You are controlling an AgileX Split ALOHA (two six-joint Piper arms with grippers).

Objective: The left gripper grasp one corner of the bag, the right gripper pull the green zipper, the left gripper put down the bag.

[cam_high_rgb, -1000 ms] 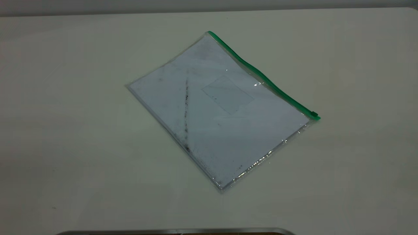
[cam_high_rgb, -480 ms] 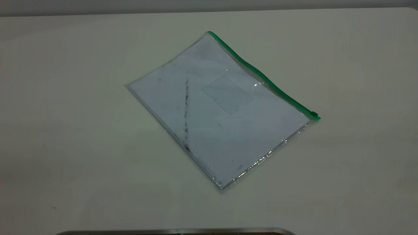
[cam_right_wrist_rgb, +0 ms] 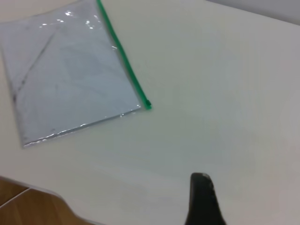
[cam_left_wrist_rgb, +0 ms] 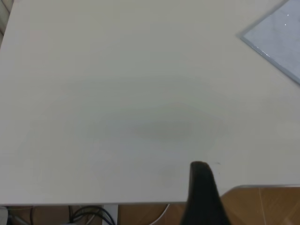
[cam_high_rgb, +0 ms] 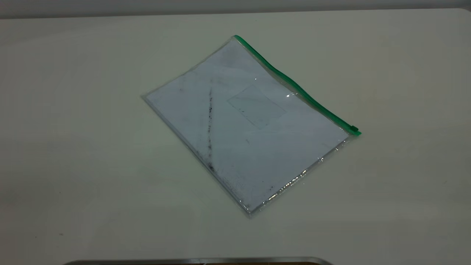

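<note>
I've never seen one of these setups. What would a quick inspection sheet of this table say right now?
Surface: pale table, bare around the pouch.
Job's things: the bag lies flat and untouched; the green zipper runs along its far edge, slider at the right end.
Clutter: nothing seen.
Grippers: left gripper and right gripper each show one dark tip, away from the bag.
Cables: wires below the table edge.
Surroundings: wood floor.

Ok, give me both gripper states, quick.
Left gripper: over bare table, holding nothing; open or closed cannot be told.
Right gripper: short of the bag, holding nothing; cannot be told.
</note>
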